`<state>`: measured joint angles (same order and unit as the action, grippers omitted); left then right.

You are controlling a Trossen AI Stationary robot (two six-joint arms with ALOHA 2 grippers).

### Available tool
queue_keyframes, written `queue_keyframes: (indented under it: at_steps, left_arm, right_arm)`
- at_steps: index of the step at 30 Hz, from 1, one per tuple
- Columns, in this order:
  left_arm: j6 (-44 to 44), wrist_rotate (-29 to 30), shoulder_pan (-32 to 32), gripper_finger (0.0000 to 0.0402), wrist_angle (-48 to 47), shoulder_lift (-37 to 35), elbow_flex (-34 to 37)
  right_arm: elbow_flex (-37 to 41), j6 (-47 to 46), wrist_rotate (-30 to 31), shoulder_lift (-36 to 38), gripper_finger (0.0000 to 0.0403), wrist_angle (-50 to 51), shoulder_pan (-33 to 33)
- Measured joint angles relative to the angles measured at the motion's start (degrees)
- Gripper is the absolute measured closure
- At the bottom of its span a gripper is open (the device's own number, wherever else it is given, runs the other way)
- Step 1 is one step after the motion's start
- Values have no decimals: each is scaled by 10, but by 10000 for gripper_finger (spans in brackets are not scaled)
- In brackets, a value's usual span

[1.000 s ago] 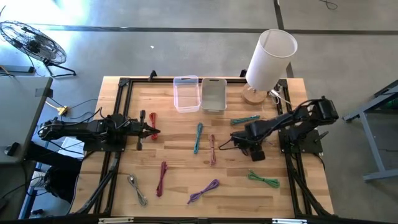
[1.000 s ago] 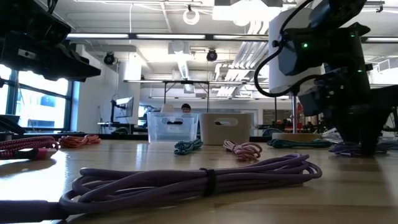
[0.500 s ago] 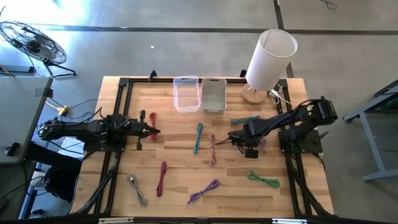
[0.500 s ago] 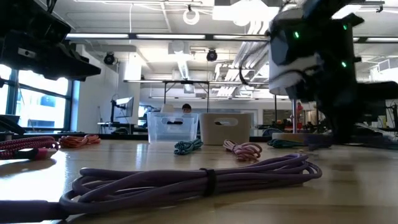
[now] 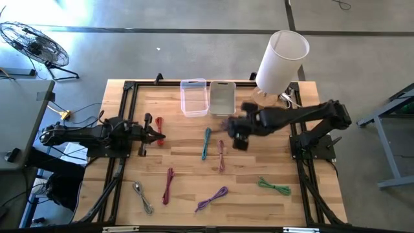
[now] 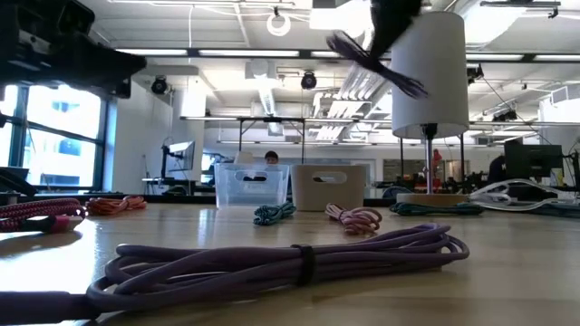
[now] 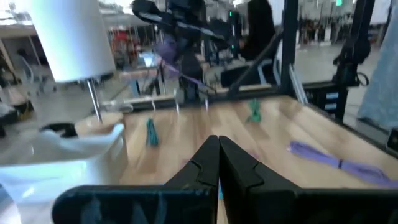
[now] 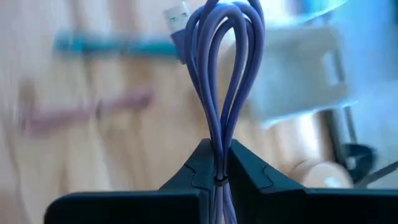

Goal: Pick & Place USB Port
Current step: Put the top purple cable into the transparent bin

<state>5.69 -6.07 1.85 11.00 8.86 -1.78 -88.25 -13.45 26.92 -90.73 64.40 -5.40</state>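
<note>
A lavender USB cable bundle [image 8: 224, 68] sits in my shut right gripper [image 8: 216, 163], which hovers just off the near edge of the grey bin [image 5: 222, 97] in the high view [image 5: 233, 129]. The low view shows the bundle's strands high in the air [image 6: 376, 59]. The clear bin [image 5: 193, 97] stands left of the grey one. My left gripper [image 5: 158, 135] waits shut at the table's left, near a red cable [image 5: 160, 122]; its fingers meet in the left wrist view [image 7: 217, 152]. My right gripper pinches the lavender bundle between its two fingers, across several strands [image 8: 216, 146]. The looped end and a USB plug [image 8: 177, 12] reach out past the fingertips. The bundle is lifted clear of the table.
Other cable bundles lie on the wood: teal [image 5: 206, 142], pink [image 5: 220, 155], maroon [image 5: 169, 184], purple [image 5: 212, 199], green [image 5: 274, 187], teal-green [image 5: 254, 124], silver [image 5: 142, 196]. A white lamp [image 5: 279, 61] stands at the far right corner.
My right gripper has risen from the table's right part with the lavender bundle and swung left and toward the far edge, to the grey bin. The bundle, which lay on the table a second ago, is now lifted clear.
</note>
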Motion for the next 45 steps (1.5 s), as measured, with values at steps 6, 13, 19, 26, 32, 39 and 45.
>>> queue_keyframes:
  at_steps: [6,13,19,26,32,39,45]
  left_arm:
    - [12,0,0,401,19,0,0]
    - [16,0,0,401,26,0,0]
    - [16,23,0,401,65,-1,-1]
    - [17,39,0,397,80,-1,-46]
    - [29,45,0,336,4,25,-119]
    - [31,56,0,219,-5,82,-183]
    - [13,53,0,176,-4,162,-245]
  right_arm:
    - [-91,-58,22,1,385,-130,60]
    - [-138,-55,-5,-18,385,-199,110]
    - [-142,-11,-81,-48,385,-224,122]
    - [-142,39,-100,-60,385,-230,105]
    - [-142,52,-110,-60,385,-235,87]
    - [-142,106,-113,-60,385,-301,51]
    - [-142,144,-113,-60,385,-330,25]
